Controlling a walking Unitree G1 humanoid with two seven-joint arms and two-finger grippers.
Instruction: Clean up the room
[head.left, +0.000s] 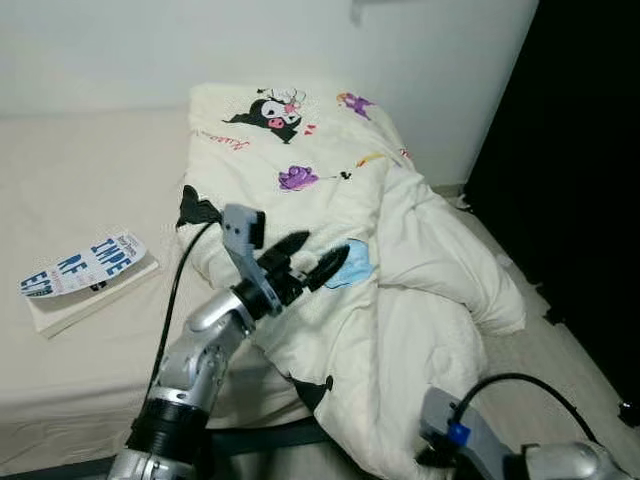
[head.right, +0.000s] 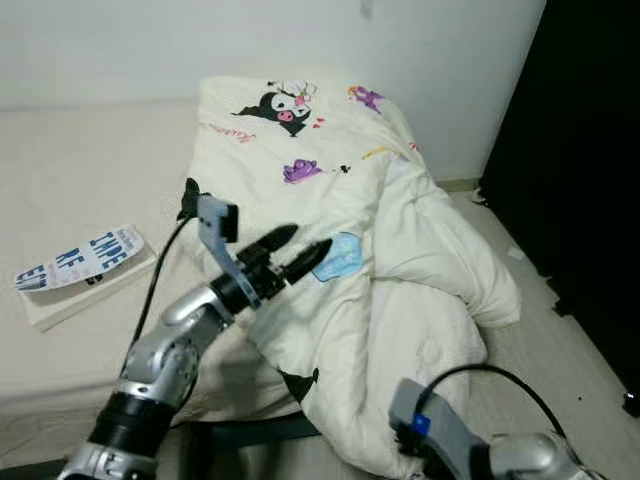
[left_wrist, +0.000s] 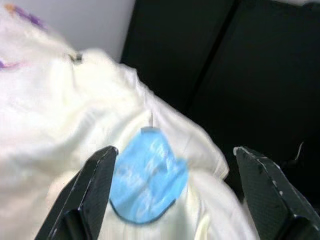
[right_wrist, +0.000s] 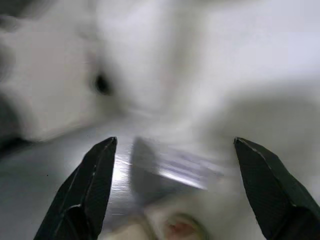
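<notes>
- The left gripper (head.left: 306, 262) is raised over the bed (head.left: 100, 160), its fingers (left_wrist: 95, 185) spread apart and holding nothing
- The quilt (head.left: 400, 260), cream with cartoon prints, lies rumpled just ahead of and below those fingers; it looks like the thing to tidy here
- A blue patch (left_wrist: 147, 182) on the quilt sits almost straight ahead between the two fingers in the left wrist view, nearer one finger than the other, and not yet touched as far as I can tell
- The quilt's long axis runs from the wall end of the bed down toward the floor (head.left: 560, 360), where its lower part hangs over the bed's edge; the fingers point across that axis, into a fold beside the patch
- The right gripper (right_wrist: 175, 190) hangs low near the quilt's drooping lower end, fingers (right_wrist: 95, 185) also parted and empty; its wrist view is too blurred to tell what lies between them
- The left one is nearer the top of the quilt, the right one nearer the overhanging end, so my guess is the coming grasp falls to the left, by a short reach forward and down
- A book (head.left: 85, 270) lies on the bed behind and to the outer side of the left fingers, well apart from the quilt
</notes>
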